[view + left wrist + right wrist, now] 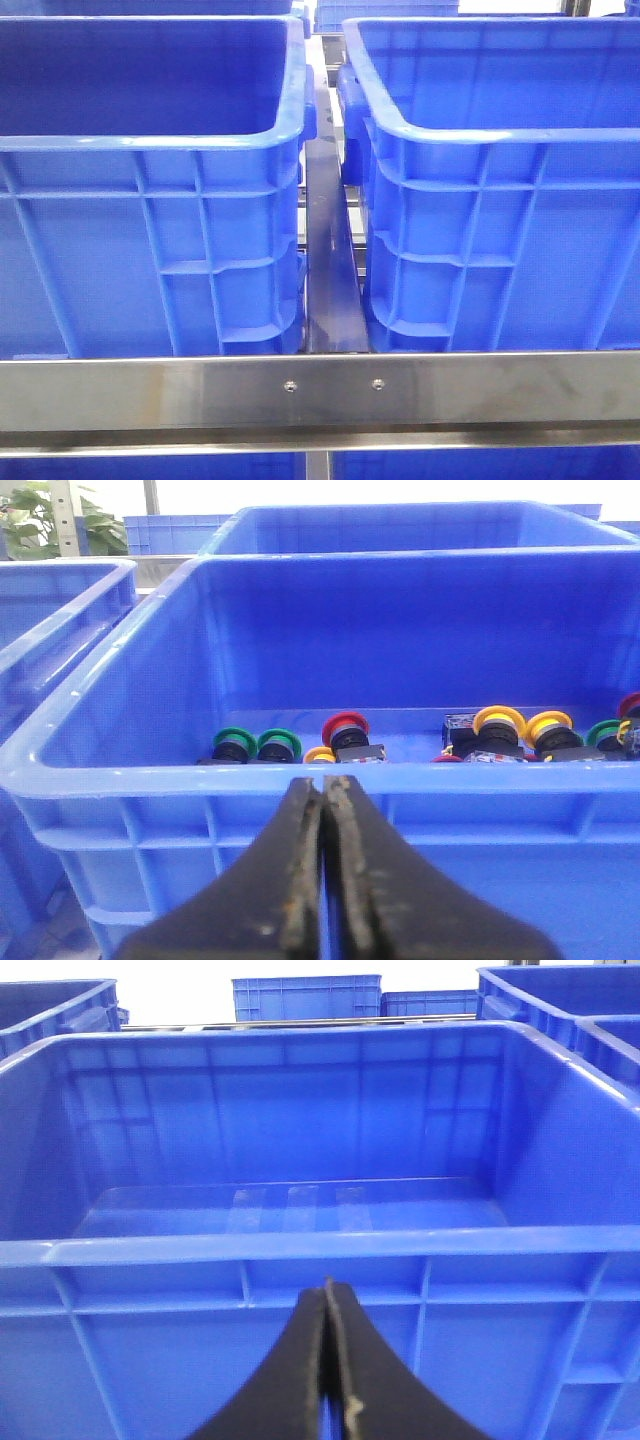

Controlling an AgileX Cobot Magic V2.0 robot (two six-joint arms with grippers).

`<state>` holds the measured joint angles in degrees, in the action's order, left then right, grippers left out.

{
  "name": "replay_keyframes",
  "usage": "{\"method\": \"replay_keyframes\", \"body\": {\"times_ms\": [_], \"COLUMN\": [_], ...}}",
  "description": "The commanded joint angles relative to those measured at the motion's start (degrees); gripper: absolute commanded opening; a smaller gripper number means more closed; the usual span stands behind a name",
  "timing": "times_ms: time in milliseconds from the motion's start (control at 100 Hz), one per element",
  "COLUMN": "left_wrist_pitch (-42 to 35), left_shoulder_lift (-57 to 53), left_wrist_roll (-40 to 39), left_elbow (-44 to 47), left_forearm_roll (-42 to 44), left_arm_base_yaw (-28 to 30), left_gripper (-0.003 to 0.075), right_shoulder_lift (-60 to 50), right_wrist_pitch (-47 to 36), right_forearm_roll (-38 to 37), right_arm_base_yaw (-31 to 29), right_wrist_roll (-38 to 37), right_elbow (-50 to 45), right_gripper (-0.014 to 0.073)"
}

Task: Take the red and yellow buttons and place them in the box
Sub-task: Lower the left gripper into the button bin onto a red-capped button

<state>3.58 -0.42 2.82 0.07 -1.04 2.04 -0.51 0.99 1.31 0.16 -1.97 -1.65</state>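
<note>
Two blue crates [150, 200] are seen side by side behind a steel rail [320, 390]. The left gripper [324, 790] is held just outside the near wall of one crate [300, 780], jaws pressed together on nothing. Along that crate's floor push-buttons are scattered (green ones too): a red button [346, 726] and yellow buttons [498, 722]. The right gripper [328, 1295], likewise closed and holding nothing, faces the box [300, 1250].

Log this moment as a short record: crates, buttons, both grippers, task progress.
left crate: holds buttons, seen by left wrist
buttons: red, yellow, green on its floor
right crate: no buttons in view, seen by right wrist
left gripper: shut, empty, outside the crate's near wall
right gripper: shut, empty, outside the crate's near wall
progress: nothing picked yet
</note>
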Motion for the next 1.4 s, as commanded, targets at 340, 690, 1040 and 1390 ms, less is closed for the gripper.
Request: {"method": "replay_keyframes", "body": {"times_ms": [340, 690, 1040, 1390], "left_wrist_pitch": [3.17, 17.75, 17.32, 25.18], "left_shoulder_lift": [0.06, 21.57, 47.75, 70.89], "left_wrist_roll": [0.01, 0.01, 0.01, -0.06], "left_elbow": [-8.98, -28.82, -41.09, -54.78], "left_forearm_roll": [1.85, 1.85, 1.04, -2.68], "left_arm_base_yaw": [0.10, 0.10, 0.10, 0.10], "left_gripper": [-0.0020, -0.0020, 0.0344, 0.0680], "right_shoulder_lift": [-1.43, -1.43, -1.43, -1.43], "right_wrist_pitch": [-4.68, -4.68, -4.68, -4.68], "right_forearm_roll": [-0.63, -0.63, -0.63, -0.63], "right_arm_base_yaw": [-0.13, -0.13, -0.13, -0.13], "right_wrist_roll": [0.16, 0.16, 0.16, 0.16], "right_elbow": [0.94, 0.94, 0.94, 0.94], "right_gripper": [-0.0057, -0.0057, -0.0057, -0.0057]}}
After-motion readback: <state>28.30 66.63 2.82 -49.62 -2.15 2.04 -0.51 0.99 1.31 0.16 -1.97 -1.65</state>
